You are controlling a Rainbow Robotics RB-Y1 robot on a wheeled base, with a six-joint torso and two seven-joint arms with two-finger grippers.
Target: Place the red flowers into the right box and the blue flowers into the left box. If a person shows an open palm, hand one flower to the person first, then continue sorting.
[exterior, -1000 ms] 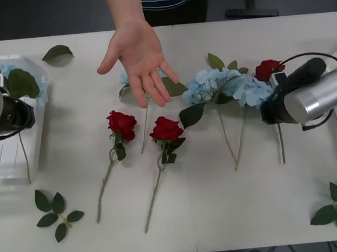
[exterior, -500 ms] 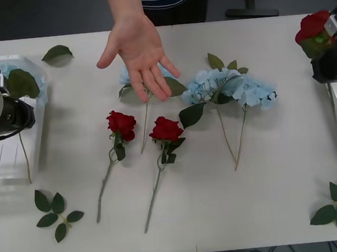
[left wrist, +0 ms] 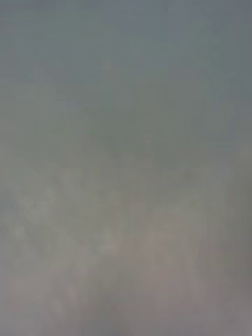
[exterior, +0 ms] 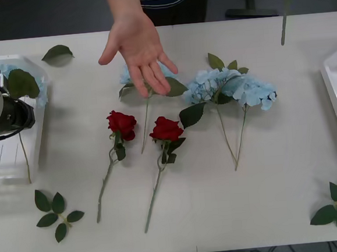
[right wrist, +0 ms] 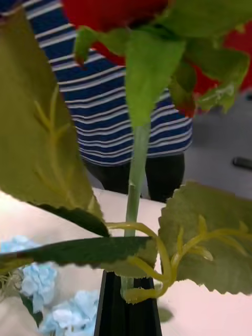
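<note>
Two red roses (exterior: 121,124) lie on the surface (exterior: 268,200) beside three blue flowers (exterior: 235,88). The right tool (right wrist: 128,310) clamps a third rose's stem (right wrist: 137,157); the left tool's state cannot be told

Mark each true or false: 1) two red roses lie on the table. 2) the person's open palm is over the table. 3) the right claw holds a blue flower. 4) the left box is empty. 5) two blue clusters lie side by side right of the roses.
1) True: two red roses lie on the table.
2) True: the hand is held open.
3) False: the right claw grips a red rose's stem.
4) False: the left box holds a blue flower.
5) True: blue clusters.
</note>
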